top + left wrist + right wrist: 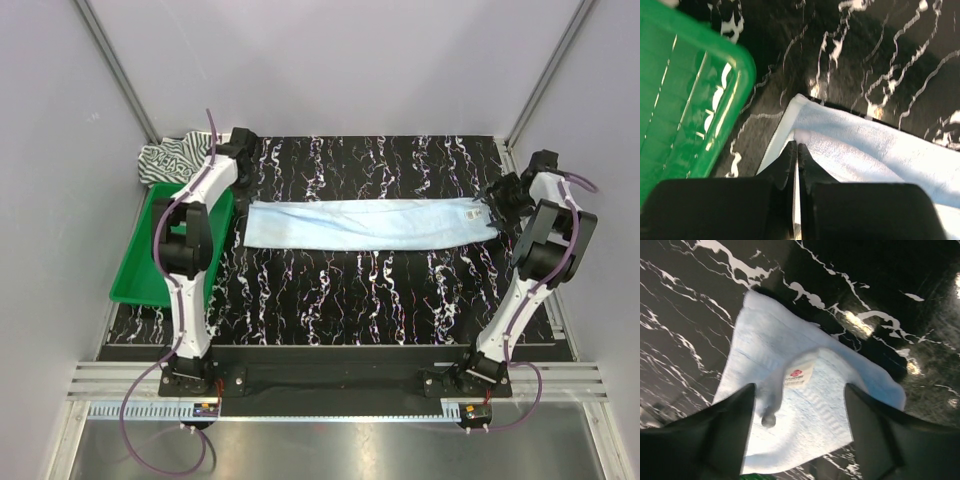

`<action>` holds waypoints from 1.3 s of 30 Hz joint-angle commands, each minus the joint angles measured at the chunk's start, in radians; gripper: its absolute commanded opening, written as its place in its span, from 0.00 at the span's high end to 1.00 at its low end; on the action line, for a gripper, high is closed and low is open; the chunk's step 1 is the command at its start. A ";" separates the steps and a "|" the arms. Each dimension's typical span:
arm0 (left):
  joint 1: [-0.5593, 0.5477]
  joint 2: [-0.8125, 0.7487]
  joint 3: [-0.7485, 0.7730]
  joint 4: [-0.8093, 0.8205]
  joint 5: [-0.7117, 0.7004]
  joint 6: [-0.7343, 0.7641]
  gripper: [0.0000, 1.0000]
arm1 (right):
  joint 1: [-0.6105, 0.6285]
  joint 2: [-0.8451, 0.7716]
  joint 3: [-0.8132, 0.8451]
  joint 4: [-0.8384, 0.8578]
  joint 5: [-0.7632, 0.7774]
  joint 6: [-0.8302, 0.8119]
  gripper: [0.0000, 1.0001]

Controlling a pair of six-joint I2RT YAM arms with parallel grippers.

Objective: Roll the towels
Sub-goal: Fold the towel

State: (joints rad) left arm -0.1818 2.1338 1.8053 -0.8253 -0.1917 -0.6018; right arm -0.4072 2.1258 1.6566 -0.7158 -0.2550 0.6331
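Blue towel (365,225) flat on worktop (380,290), long strip running left to right. Left claw (796,146) together, hovering over left end. Right claw (799,390) apart, straddling labelled right end. Striped towel (165,160) heaped far left, beyond green tray (130,280). Spreading looks done. Next: likely fold one end over and start a tight roll.

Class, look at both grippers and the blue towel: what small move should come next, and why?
Probably the right gripper should lower and close on the right end of the blue towel to start rolling: it lies flat as a long strip, the right jaws stand open over that end, and the left gripper seems to hover closed over the other.
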 commanded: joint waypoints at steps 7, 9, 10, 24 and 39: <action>0.030 -0.128 0.014 0.080 0.000 0.033 0.01 | 0.016 -0.205 -0.046 0.064 0.105 -0.004 0.04; 0.027 -0.225 -0.058 0.095 -0.018 0.033 0.01 | 0.015 -0.262 -0.124 0.073 0.144 -0.013 0.04; 0.022 -0.251 -0.079 0.095 -0.023 0.034 0.01 | 0.016 -0.315 -0.151 0.078 0.155 -0.016 0.04; -0.177 -0.463 -0.492 0.189 -0.048 0.034 0.01 | 0.001 -0.446 -0.504 0.185 0.145 -0.112 0.18; -0.260 -0.597 -0.488 -0.055 -0.028 0.177 0.01 | -0.056 -0.345 -0.505 0.292 0.091 -0.066 0.38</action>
State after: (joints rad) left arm -0.4446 1.5940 1.2518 -0.7864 -0.2115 -0.4946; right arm -0.4534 1.7538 1.1191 -0.4736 -0.1341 0.5522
